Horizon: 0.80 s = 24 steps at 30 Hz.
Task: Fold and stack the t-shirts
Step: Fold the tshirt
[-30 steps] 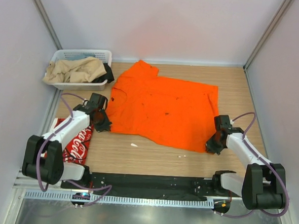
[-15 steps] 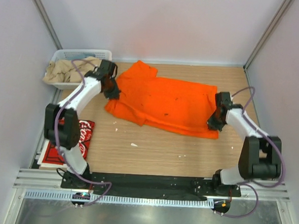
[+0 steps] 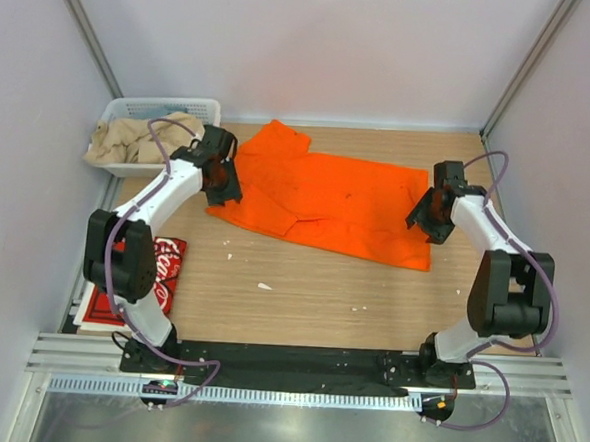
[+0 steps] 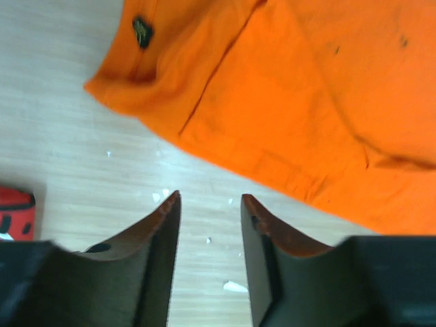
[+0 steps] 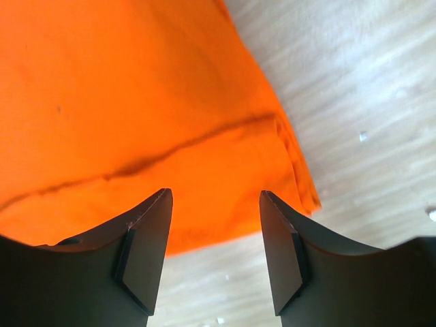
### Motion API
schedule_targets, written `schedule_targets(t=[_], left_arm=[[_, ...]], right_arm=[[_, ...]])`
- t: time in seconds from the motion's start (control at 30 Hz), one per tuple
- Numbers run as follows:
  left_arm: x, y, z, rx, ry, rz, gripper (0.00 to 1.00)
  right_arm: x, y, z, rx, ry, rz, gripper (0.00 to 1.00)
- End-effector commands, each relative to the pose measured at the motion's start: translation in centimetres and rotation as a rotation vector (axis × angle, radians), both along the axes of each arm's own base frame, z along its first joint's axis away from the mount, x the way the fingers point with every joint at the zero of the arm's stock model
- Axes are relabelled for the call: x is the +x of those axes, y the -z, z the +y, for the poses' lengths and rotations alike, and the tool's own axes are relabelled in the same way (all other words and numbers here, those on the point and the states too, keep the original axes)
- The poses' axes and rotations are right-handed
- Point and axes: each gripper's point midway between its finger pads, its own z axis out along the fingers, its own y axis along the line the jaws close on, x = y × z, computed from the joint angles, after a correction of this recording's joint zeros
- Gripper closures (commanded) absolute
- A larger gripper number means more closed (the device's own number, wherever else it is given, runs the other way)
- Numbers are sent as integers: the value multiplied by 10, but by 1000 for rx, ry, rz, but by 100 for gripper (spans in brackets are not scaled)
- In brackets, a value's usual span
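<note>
The orange t-shirt (image 3: 326,198) lies across the back middle of the table with a narrow strip along its near edge folded over onto itself. My left gripper (image 3: 222,187) stands at the shirt's left edge. In the left wrist view it (image 4: 210,204) is open over bare wood, with the orange cloth (image 4: 306,102) just beyond the tips. My right gripper (image 3: 424,214) is at the shirt's right end, open (image 5: 214,197) above the folded corner (image 5: 136,102), holding nothing. The red t-shirt (image 3: 157,273) with white lettering lies folded at the near left, partly behind my left arm; a sliver of it (image 4: 13,211) shows in the left wrist view.
A white slatted basket (image 3: 162,105) with beige cloth (image 3: 145,137) in it stands at the back left corner. Small white scraps (image 3: 264,285) dot the wood in front of the shirt. White walls close in the table on three sides.
Both grippers carried the orange shirt's near edge toward the back, folding it over, then opened and let go. The shirt now lies narrower.
</note>
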Motion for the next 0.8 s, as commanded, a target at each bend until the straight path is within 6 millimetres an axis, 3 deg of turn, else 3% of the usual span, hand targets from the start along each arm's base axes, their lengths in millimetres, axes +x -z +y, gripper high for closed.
schedule_targets(t=[0.0, 0.1, 0.33, 0.57, 0.77], left_arm=[[-4, 4, -9, -48, 46, -31, 61], [2, 22, -12, -36, 72, 13, 70], [15, 42, -2, 56, 80, 51, 74], [20, 59, 5, 105, 80, 91, 72], [17, 61, 16, 153, 66, 97, 68]], right_arm=[[-17, -14, 11, 41, -45, -32, 40], [-24, -16, 13, 50, -51, -49, 41], [-25, -18, 18, 76, -63, -54, 41], [-24, -14, 18, 75, -70, -45, 41], [-23, -10, 18, 74, -68, -33, 41]])
